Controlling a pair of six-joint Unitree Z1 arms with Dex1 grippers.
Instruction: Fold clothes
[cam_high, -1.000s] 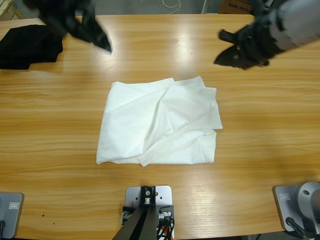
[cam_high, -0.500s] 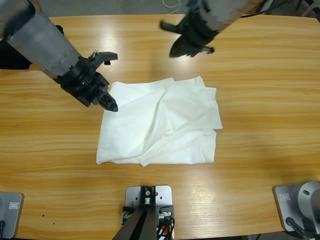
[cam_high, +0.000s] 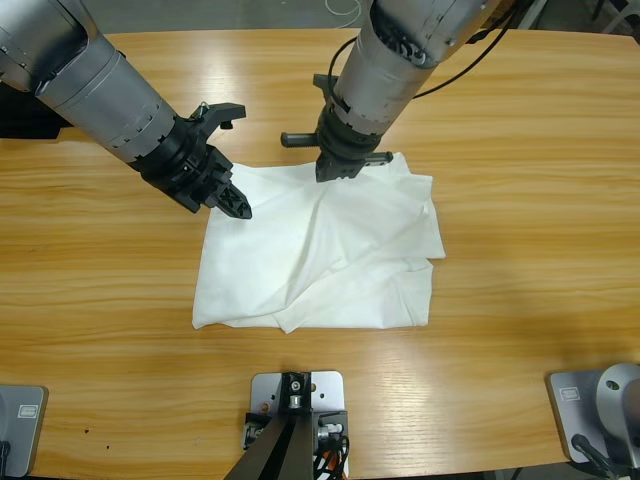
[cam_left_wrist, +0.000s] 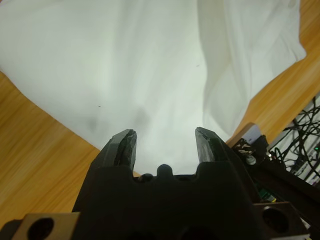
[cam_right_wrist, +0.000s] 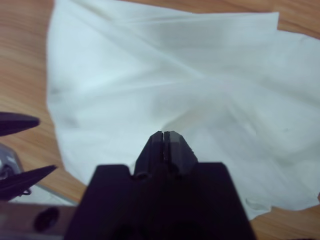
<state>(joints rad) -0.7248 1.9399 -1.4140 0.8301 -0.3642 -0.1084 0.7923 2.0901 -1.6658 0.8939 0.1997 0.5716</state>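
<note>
High view: the white T-shirt (cam_high: 320, 248) lies crumpled and partly folded at the middle of the wooden bench (cam_high: 540, 200). 2 arms reach down to its far edge. The left gripper (cam_high: 238, 206) comes in from the far left corner and sits at the shirt's far left corner, over the cloth's edge. The right gripper (cam_high: 335, 170) comes down from the far edge near the middle and hangs at the shirt's far edge. A dark garment (cam_high: 20, 115) shows at the far left edge, mostly hidden behind the left arm.

Left wrist view: the left gripper (cam_left_wrist: 162, 142) has its jaws spread apart with nothing between them; white cloth (cam_left_wrist: 150, 65) fills the space ahead, with bare bench (cam_left_wrist: 30, 145) to 1 side.

Right wrist view: the right gripper (cam_right_wrist: 166, 142) has its jaws pressed together, tips touching, just above a raised crease of the shirt (cam_right_wrist: 175, 85); whether any cloth is pinched, I cannot tell. The other gripper's 2 black tips (cam_right_wrist: 20, 150) show at the left edge.
</note>
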